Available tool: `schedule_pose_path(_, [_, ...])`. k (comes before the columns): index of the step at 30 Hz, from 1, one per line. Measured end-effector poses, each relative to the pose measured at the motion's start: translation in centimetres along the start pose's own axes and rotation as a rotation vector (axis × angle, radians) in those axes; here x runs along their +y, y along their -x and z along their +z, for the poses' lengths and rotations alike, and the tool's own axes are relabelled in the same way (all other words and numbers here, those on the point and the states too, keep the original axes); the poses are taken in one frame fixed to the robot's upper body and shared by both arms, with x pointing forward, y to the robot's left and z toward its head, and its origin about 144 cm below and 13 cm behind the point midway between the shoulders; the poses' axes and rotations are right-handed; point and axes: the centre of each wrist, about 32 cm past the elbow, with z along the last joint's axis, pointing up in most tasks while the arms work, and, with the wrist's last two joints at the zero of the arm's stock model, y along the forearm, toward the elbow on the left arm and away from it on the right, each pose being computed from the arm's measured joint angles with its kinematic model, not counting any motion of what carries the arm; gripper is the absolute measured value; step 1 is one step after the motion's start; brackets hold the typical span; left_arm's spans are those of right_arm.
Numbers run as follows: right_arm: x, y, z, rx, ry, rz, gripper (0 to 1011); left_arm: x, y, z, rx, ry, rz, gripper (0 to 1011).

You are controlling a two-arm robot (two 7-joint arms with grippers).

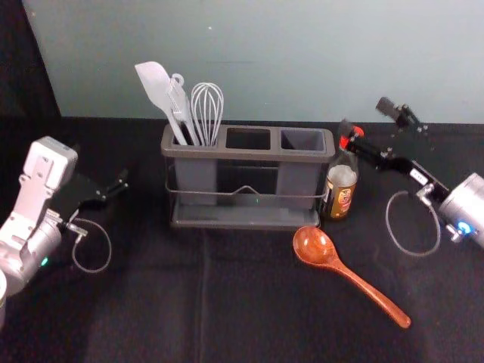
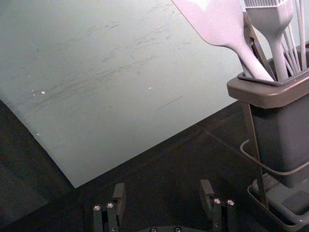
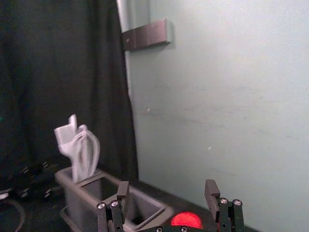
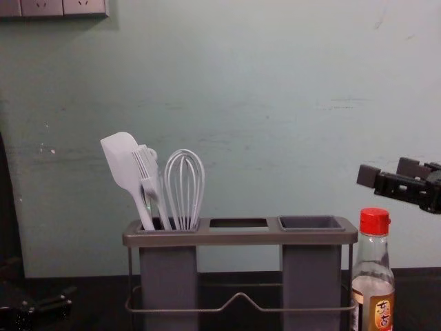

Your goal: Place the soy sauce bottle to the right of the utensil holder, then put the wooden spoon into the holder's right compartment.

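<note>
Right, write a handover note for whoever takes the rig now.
Right gripper: open, empty, higher than the cap of the soy sauce bottle.
Left gripper: open, empty, off the left side of the utensil holder.
Done: bottle upright, just right of the holder.
Left to do: wooden spoon, lying in front of the holder toward its right end, into the empty right compartment.

Soy sauce bottle (image 1: 342,185) — clear glass, red cap, dark yellow-marked label — upright just beside the right end of the utensil holder (image 1: 248,154), a grey three-opening rack standing level. Wooden spoon (image 1: 354,277), glossy reddish-brown, lying in front; bowl nearest the rack, handle slanting rightward and away from it.
</note>
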Motion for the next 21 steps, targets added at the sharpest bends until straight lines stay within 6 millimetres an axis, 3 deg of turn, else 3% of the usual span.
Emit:
schedule_pose_path(10, [-1.7,2.5,0.9,-0.035,0.121,0.057,1003,0.0,0.0,0.0,0.0,0.0,0.0,1005])
schedule_pose_path(21, [-2.7,5.0,-0.5,-0.05,0.312,0.118,1003,0.0,0.0,0.0,0.0,0.0,0.0,1005])
